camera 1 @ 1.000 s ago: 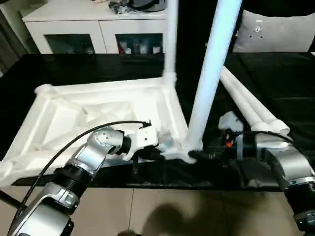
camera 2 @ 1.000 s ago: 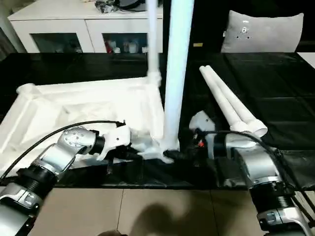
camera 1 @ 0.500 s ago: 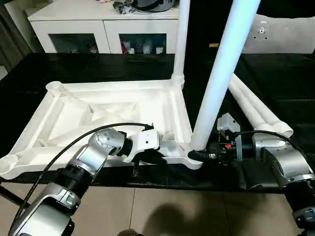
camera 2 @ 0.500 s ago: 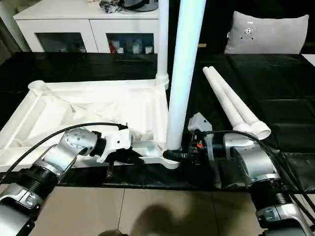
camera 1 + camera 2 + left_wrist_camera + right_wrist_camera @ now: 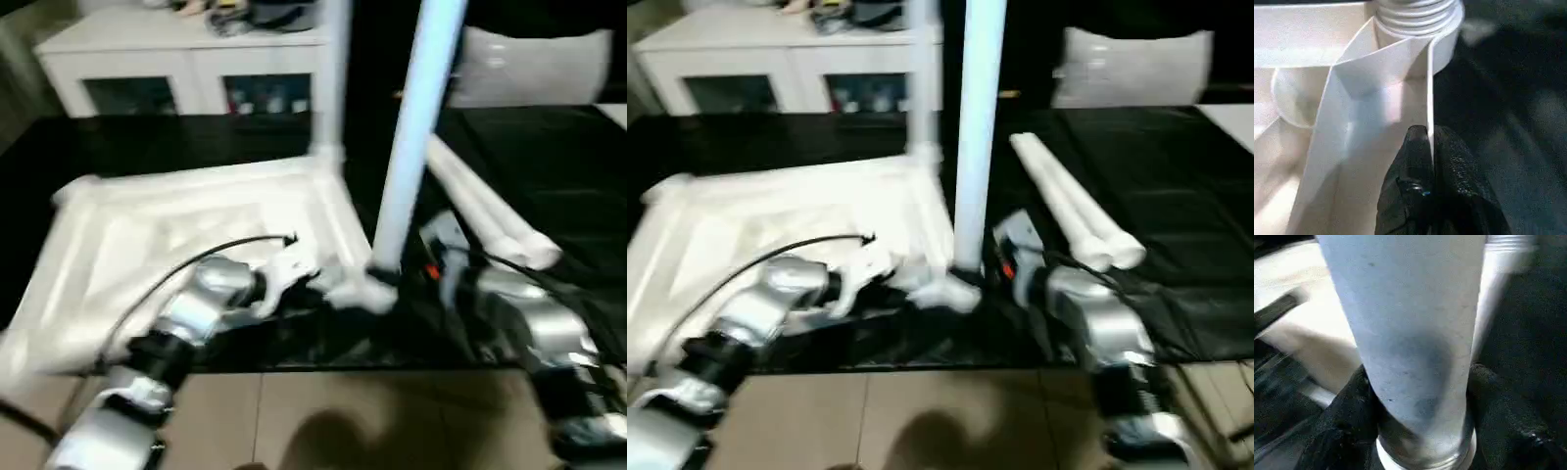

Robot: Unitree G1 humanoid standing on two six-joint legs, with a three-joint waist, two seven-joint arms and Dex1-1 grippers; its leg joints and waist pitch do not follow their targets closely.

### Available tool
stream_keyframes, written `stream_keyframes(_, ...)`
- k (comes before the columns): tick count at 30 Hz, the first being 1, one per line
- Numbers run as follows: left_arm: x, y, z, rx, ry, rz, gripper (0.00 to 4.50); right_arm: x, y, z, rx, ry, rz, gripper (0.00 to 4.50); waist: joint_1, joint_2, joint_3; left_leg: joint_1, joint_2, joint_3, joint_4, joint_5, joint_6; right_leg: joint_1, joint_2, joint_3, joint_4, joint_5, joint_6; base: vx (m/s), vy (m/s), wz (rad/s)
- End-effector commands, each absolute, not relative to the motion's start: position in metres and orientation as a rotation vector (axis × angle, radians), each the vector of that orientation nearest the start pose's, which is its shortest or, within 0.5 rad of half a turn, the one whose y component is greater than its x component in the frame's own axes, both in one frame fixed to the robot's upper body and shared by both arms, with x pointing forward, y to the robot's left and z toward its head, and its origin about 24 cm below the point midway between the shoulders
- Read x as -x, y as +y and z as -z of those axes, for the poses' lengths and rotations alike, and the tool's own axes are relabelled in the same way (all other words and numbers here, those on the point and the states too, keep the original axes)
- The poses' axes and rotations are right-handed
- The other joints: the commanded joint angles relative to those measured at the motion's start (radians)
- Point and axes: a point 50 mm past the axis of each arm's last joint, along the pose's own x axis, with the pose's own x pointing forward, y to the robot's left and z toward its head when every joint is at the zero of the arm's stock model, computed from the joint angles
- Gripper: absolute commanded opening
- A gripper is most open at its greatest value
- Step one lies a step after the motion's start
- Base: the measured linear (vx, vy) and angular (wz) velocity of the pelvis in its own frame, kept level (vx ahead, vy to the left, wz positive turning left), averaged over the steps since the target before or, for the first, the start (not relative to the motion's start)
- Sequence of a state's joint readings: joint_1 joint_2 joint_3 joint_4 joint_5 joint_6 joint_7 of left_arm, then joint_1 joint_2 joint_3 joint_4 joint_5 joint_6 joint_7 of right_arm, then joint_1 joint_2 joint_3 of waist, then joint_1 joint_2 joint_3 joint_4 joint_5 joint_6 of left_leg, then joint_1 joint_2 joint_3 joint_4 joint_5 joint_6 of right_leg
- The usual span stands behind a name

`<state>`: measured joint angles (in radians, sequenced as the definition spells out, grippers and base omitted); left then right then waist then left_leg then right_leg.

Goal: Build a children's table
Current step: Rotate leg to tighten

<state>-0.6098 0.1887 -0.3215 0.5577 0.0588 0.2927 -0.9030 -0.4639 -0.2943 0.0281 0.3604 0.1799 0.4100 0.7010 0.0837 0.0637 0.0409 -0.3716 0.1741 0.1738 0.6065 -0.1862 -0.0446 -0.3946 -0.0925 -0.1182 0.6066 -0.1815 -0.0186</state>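
- The top [image 5: 196,225] lies ribs-up on the black bench [image 5: 549,166], its near edge along the bench's front edge.
- Two legs stand upright in the top's right-hand corner sockets: one at the far corner [image 5: 331,78], one at the near corner [image 5: 411,137].
- Two more legs [image 5: 1068,211] lie side by side on the bench, right of the top.
- Left gripper [image 5: 1430,147] is pinched on the top's thin rim wall (just beside the near socket).
- Right gripper [image 5: 1420,396] straddles the near leg's base, a finger on each side, touching it.
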Motion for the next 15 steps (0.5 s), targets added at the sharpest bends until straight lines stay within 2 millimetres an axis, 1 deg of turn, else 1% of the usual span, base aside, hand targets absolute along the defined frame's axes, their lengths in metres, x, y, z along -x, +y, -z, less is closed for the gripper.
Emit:
stream_keyframes(1, -0.334, 0.066, -0.059, -0.277, 0.395, 1.017, 0.0, -0.326, -0.152, -0.045, -0.006, 0.43, -0.593, 2.35, -0.009, -0.016, -0.048, 0.017, 0.044, -0.025, -0.077, -0.311, 0.011, 0.037, -0.071, 0.048, -0.122, -0.518, -0.087, 0.0, 0.0, 0.0)
stream_keyframes(2, -0.335, 0.063, -0.059, -0.267, 0.394, 0.999, 0.0, -0.327, -0.151, -0.044, -0.01, 0.432, -0.57, 2.35, -0.009, -0.018, -0.049, 0.019, 0.041, -0.025, -0.075, -0.309, 0.013, 0.037, -0.071, 0.047, -0.124, -0.526, -0.081, 0.0, 0.0, 0.0)
stream_keyframes(3, -0.336, 0.06, -0.06, -0.252, 0.39, 0.976, 0.0, -0.329, -0.15, -0.043, -0.017, 0.437, -0.538, 2.35, -0.011, -0.019, -0.05, 0.014, 0.039, -0.024, -0.075, -0.29, 0.024, 0.042, -0.074, 0.047, -0.126, -0.528, -0.073, 0.0, 0.0, 0.0)
stream_keyframes(4, -0.337, 0.055, -0.061, -0.238, 0.384, 0.961, 0.0, -0.33, -0.149, -0.041, -0.025, 0.444, -0.511, 2.35, -0.013, -0.018, -0.053, 0.013, 0.039, -0.024, -0.076, -0.271, 0.031, 0.044, -0.071, 0.045, -0.126, -0.51, -0.074, 0.0, 0.0, 0.0)
stream_keyframes(5, -0.337, 0.051, -0.063, -0.238, 0.374, 0.96, 0.0, -0.331, -0.146, -0.04, -0.019, 0.44, -0.489, 2.35, -0.012, -0.021, -0.054, 0.014, 0.041, -0.024, -0.077, -0.263, 0.035, 0.044, -0.071, 0.045, -0.127, -0.499, -0.074, 0.0, 0.0, 0.0)
stream_keyframes(6, -0.337, 0.048, -0.064, -0.242, 0.369, 0.96, 0.0, -0.331, -0.144, -0.039, -0.019, 0.435, -0.477, 2.59, -0.013, -0.018, -0.056, 0.009, 0.045, -0.025, -0.08, -0.247, 0.042, 0.046, -0.072, 0.049, -0.12, -0.453, -0.086, 0.0, 0.0, 0.0)
stream_keyframes(7, -0.337, 0.047, -0.065, -0.248, 0.366, 0.963, 0.0, -0.332, -0.143, -0.04, -0.018, 0.426, -0.471, 2.73, -0.014, -0.017, -0.057, 0.009, 0.048, -0.026, -0.081, -0.243, 0.044, 0.047, -0.071, 0.049, -0.118, -0.433, -0.091, 0.0, 0.0, 0.0)
stream_keyframes(8, -0.337, 0.047, -0.065, -0.256, 0.366, 0.961, 0.0, -0.333, -0.142, -0.041, -0.025, 0.415, -0.46, 2.73, -0.016, -0.015, -0.059, 0.008, 0.05, -0.027, -0.082, -0.235, 0.047, 0.049, -0.071, 0.051, -0.113, -0.39, -0.106, 0.0, 0.0, 0.0)
stream_keyframes(9, -0.337, 0.048, -0.065, -0.262, 0.367, 0.959, 0.0, -0.333, -0.141, -0.042, -0.038, 0.408, -0.46, 2.82, -0.016, -0.015, -0.06, 0.007, 0.051, -0.027, -0.082, -0.229, 0.048, 0.05, -0.072, 0.053, -0.109, -0.366, -0.115, 0.0, 0.0, 0.0)
stream_keyframes(10, -0.337, 0.048, -0.065, -0.265, 0.367, 0.959, 0.0, -0.333, -0.141, -0.042, -0.039, 0.406, -0.462, 2.94, -0.017, -0.014, -0.062, 0.006, 0.052, -0.027, -0.082, -0.217, 0.052, 0.052, -0.072, 0.055, -0.103, -0.322, -0.134, 0.0, 0.0, 0.0)
stream_keyframes(11, -0.337, 0.05, -0.065, -0.275, 0.367, 0.957, 0.0, -0.333, -0.141, -0.044, -0.043, 0.396, -0.47, 2.94, -0.017, -0.014, -0.063, 0.006, 0.052, -0.026, -0.081, -0.209, 0.054, 0.053, -0.072, 0.055, -0.101, -0.299, -0.142, 0.0, 0.0, 0.0)
stream_keyframes(12, -0.338, 0.052, -0.064, -0.287, 0.366, 0.956, 0.0, -0.333, -0.141, -0.046, -0.045, 0.384, -0.477, 3.14, -0.018, -0.012, -0.063, 0.006, 0.052, -0.025, -0.08, -0.2, 0.06, 0.053, -0.072, 0.056, -0.098, -0.265, -0.158, 0.0, 0.0, 0.0)
stream_keyframes(13, -0.338, 0.055, -0.064, -0.301, 0.368, 0.953, 0.0, -0.332, -0.142, -0.047, -0.048, 0.37, -0.488, 3.21, -0.018, -0.013, -0.063, 0.004, 0.051, -0.023, -0.078, -0.191, 0.066, 0.056, -0.074, 0.057, -0.096, -0.248, -0.167, 0.0, 0.0, 0.0)
stream_keyframes(14, -0.338, 0.059, -0.062, -0.322, 0.375, 0.954, 0.0, -0.331, -0.145, -0.049, -0.033, 0.354, -0.499, 3.29, -0.017, -0.012, -0.064, 0.004, 0.049, -0.023, -0.077, -0.188, 0.069, 0.057, -0.075, 0.056, -0.096, -0.247, -0.166, 0.0, 0.0, 0.0)
stream_keyframes(15, -0.339, 0.06, -0.061, -0.33, 0.379, 0.954, 0.0, -0.331, -0.146, -0.05, -0.026, 0.347, -0.503, 3.38, -0.016, -0.013, -0.064, 0.003, 0.049, -0.022, -0.076, -0.182, 0.075, 0.058, -0.075, 0.056, -0.097, -0.249, -0.163, 0.0, 0.0, 0.0)
